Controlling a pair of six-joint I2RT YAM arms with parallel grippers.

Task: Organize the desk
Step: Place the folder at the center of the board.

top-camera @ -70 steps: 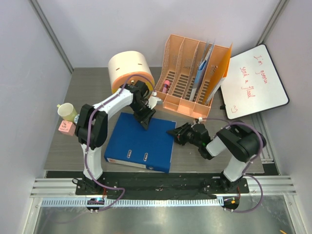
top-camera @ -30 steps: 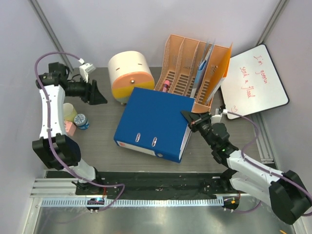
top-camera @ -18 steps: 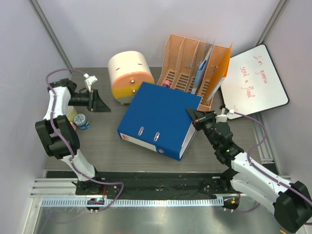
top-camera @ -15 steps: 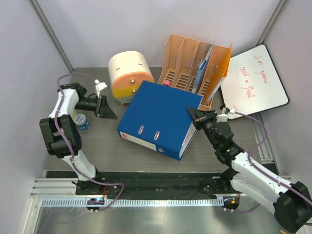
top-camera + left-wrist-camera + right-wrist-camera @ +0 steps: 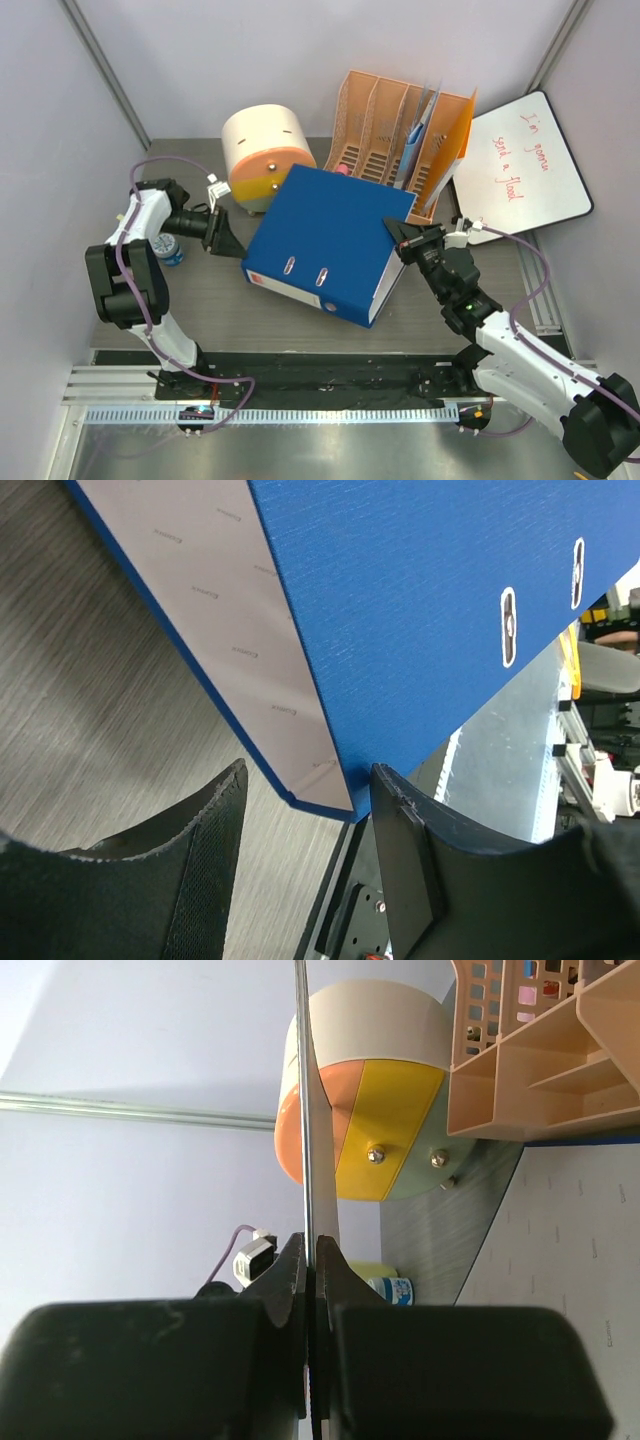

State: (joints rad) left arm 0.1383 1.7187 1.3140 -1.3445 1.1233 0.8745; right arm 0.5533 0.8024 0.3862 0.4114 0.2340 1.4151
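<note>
On the dark grey desk (image 5: 200,300) a big blue binder (image 5: 325,240) is tilted, its right side lifted off the surface. My right gripper (image 5: 402,236) is shut on the thin edge of the binder's cover (image 5: 305,1110); in the right wrist view its gripper (image 5: 311,1250) pinches that edge tight. At the binder's left corner my left gripper (image 5: 224,238) stands open. The left wrist view shows the binder's corner (image 5: 335,798) in the gap of that gripper (image 5: 310,775), with space on the left finger's side.
An orange file organizer (image 5: 400,150) holding papers stands behind the binder, with a cream and orange round container (image 5: 265,155) to its left. A whiteboard (image 5: 525,165) leans at the back right. A small blue-capped bottle (image 5: 168,248) sits by the left arm.
The left arm has swung in from the far left edge to the binder's left corner. The binder, earlier flat, is now held tilted and nearer the organizer.
</note>
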